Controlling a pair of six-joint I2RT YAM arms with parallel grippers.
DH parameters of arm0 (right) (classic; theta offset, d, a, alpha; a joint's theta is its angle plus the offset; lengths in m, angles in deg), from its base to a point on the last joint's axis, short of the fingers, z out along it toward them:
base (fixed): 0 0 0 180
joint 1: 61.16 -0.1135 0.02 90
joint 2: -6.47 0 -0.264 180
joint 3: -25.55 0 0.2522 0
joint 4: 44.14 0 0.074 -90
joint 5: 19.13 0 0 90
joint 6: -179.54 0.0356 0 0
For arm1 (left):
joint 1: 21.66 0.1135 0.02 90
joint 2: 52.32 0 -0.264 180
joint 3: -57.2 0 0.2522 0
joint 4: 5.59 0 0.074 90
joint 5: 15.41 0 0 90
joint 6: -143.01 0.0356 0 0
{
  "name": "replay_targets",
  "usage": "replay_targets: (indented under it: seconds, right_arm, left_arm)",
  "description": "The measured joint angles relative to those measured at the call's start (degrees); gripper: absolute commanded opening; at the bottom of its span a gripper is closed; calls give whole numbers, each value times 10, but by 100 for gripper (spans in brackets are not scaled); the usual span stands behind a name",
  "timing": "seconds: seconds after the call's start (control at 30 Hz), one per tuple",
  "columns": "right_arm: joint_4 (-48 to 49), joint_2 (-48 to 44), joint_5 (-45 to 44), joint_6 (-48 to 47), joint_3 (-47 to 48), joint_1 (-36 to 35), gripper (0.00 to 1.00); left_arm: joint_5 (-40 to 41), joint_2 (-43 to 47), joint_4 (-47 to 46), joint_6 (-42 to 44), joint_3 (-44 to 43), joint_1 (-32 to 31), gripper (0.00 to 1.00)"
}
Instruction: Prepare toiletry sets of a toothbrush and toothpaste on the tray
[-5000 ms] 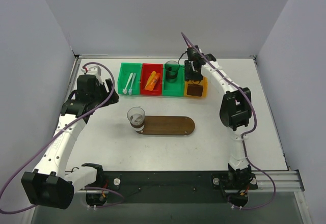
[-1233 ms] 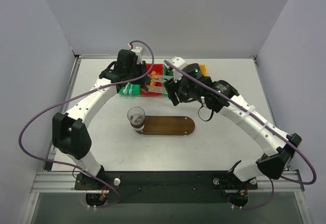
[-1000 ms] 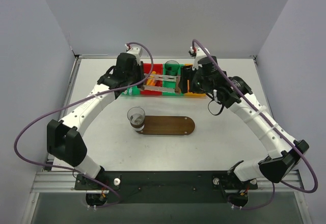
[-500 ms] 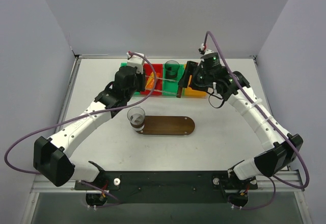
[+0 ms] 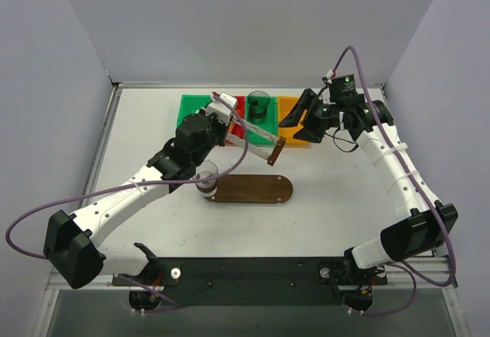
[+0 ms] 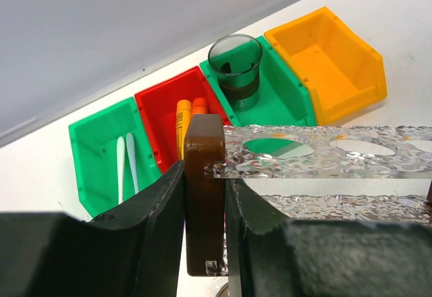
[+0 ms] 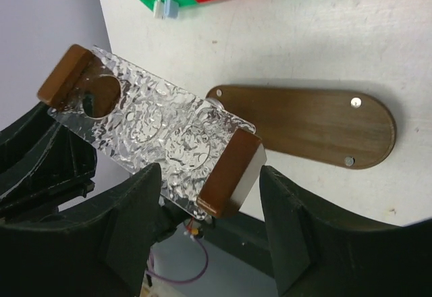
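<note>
Wooden brown end block (image 6: pixel 204 175) of a clear bumpy plastic rack (image 6: pixel 324 152) with round holes is what the left gripper (image 6: pixel 204 189) is clamped on. Its black fingers (image 6: pixel 165 216) squeeze the block from both sides, with the rack up off the table. Meanwhile the right gripper (image 5: pixel 300 124) hangs spread wide and empty by the orange plastic bin (image 6: pixel 364 74), clear of the rack's far end.

The two slim white plastic toothbrushes (image 6: pixel 126 165) lie side by side in the leftmost green bin (image 6: pixel 84 148). The orange and yellow toothpaste tubes (image 6: pixel 189 116) sit in the red bin (image 6: pixel 156 111) next door. Neither is on the dark-brown oval wooden tray (image 5: pixel 260 190) yet.

My guess is the brushes are light, stiff and slick, so pinch mid-handle or they'll swivel. The tubes look squashy, so a gentle grip across the flat body should do.
</note>
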Motion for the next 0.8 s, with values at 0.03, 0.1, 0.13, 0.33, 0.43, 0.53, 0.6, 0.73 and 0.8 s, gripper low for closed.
replay_targets:
  seconds: [0.03, 0.1, 0.13, 0.33, 0.43, 0.53, 0.6, 0.73, 0.8]
  right_arm:
    - [-10, 9, 13, 2, 4, 0, 54]
    - [-26, 28, 34, 2, 8, 0, 54]
    - [-36, 37, 44, 1, 8, 0, 53]
    - [-85, 66, 84, -3, 8, 3, 50]
    - [-99, 67, 95, -10, 8, 4, 47]
    - [-107, 71, 107, -15, 8, 4, 46]
    - [-110, 78, 114, -21, 8, 5, 46]
    - [-121, 100, 131, -29, 8, 7, 46]
    - [-124, 111, 137, -33, 8, 7, 43]
  left_arm:
    - [1, 0, -7, 10, 2, -4, 0]
    - [3, 0, -19, 28, 2, -14, 0]
    - [5, 0, -26, 38, 2, -19, 0]
    - [21, 0, -62, 92, 2, -49, 0]
    - [26, 0, -77, 112, 5, -59, 0]
    - [30, 0, -92, 129, 11, -64, 0]
    - [34, 0, -101, 144, 15, -69, 0]
    - [42, 0, -117, 173, 23, -81, 0]
    - [47, 0, -125, 186, 26, -88, 0]
